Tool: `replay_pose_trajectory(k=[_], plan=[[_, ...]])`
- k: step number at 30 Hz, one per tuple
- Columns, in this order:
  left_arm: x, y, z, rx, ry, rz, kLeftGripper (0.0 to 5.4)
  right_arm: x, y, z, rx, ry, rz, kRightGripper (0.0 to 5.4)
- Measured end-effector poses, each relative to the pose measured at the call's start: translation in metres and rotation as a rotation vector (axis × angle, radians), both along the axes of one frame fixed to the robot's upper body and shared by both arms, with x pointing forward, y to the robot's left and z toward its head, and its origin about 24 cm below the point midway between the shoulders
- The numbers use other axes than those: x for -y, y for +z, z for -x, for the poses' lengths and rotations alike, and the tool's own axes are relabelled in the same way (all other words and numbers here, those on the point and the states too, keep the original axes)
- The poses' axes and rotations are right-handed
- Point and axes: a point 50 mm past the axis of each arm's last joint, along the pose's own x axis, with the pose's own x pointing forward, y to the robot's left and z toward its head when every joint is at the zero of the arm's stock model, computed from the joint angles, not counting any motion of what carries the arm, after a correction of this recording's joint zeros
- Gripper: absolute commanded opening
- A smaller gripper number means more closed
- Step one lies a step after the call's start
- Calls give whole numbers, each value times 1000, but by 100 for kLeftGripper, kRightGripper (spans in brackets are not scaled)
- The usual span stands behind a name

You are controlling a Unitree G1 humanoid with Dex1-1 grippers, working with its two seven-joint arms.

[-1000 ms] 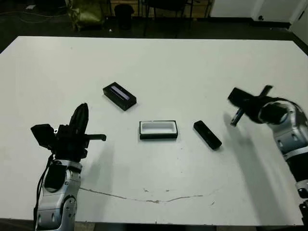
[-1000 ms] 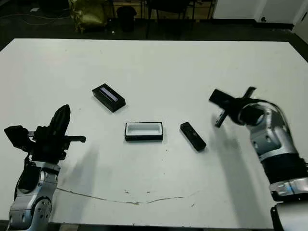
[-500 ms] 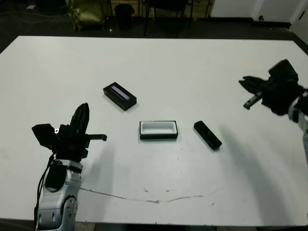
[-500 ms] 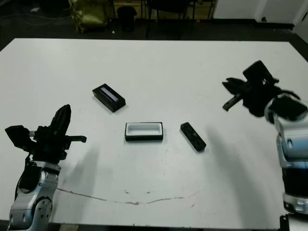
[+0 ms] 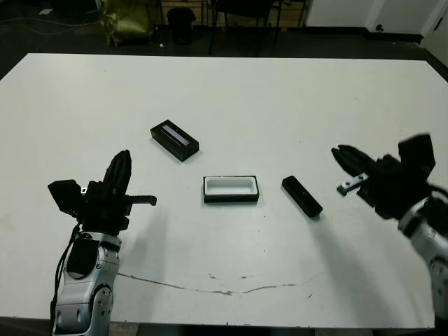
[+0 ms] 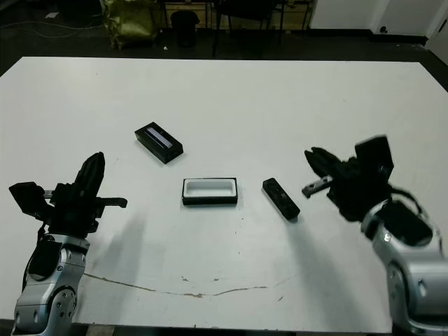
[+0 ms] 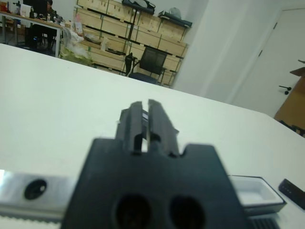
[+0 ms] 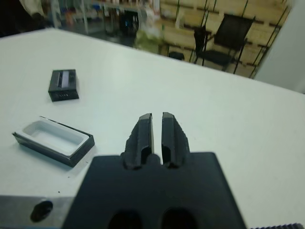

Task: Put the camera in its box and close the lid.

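Note:
The camera (image 5: pixel 302 196), a slim black bar, lies flat on the table just right of the box (image 5: pixel 231 189), an open black tray with a white lining. The lid (image 5: pixel 173 140), black with a pale stripe, rests farther back to the left. My right gripper (image 5: pixel 341 152) hovers to the right of the camera, apart from it, fingers shut on nothing. My left gripper (image 5: pixel 123 159) is held near the front left, well away from the box, also shut and empty. The right wrist view shows the box (image 8: pixel 55 140) and lid (image 8: pixel 63 85); the camera is hidden there.
A thin crack line (image 5: pixel 224 290) runs across the table near the front edge. Beyond the far edge stand a dark chair (image 8: pixel 217 45) and shelving (image 7: pixel 119 28). A person sits at a desk (image 7: pixel 45 12) in the distance.
My right arm has risen and turned and now points left toward the camera. The left arm has barely moved. Camera, box and lid are unmoved.

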Motion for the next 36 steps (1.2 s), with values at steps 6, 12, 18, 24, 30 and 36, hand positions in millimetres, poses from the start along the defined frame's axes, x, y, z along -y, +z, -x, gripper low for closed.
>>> replay_pose_trajectory(k=[6, 12, 18, 24, 30, 36], plan=[[-1, -1, 0, -2, 3, -1, 0, -7, -12, 17, 73, 21, 15, 1], [-1, -1, 0, 1, 3, -2, 0, -13, -18, 25, 98, 42, 108, 1], [-1, -3, 0, 1, -2, -1, 0, -11, -16, 27, -10, 80, 162, 21], [-1, -2, 1, 0, 4, -5, 0, -7, -12, 22, -126, 157, 204, 147], [-1, -2, 1, 1, 0, 2, 0, -2, -10, 18, -203, 195, 226, 282], [0, -3, 1, -7, -1, 4, 0, 1, -12, 13, -227, 207, 253, 415]])
